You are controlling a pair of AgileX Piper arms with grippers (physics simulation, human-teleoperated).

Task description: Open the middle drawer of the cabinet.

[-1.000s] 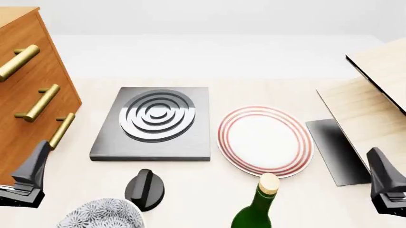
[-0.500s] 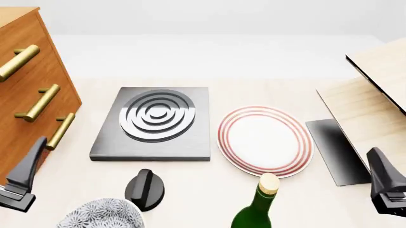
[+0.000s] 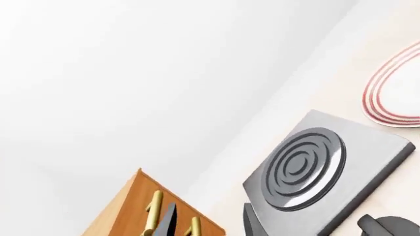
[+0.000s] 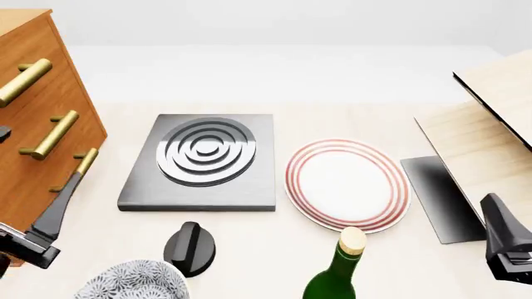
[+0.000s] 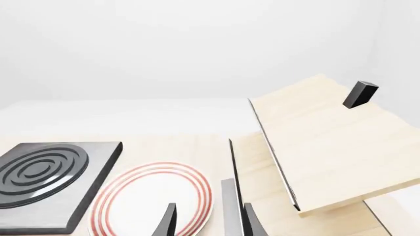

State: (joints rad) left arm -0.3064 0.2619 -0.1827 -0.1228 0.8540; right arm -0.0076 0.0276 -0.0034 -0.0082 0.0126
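Front view: left gripper (image 4: 33, 212) fingers spread, tip just below the middle drawer (image 4: 46, 134) handle on the cabinet (image 4: 37, 112) at far left, not gripping. Right gripper (image 4: 504, 240) parked low right, fingers apart.

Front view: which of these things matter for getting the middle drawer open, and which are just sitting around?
For the job:
- cabinet
- middle drawer
- left tool

Lying about:
- hob
- plate
- green bottle
- black knob
- patterned bowl
- pale boards
- right tool
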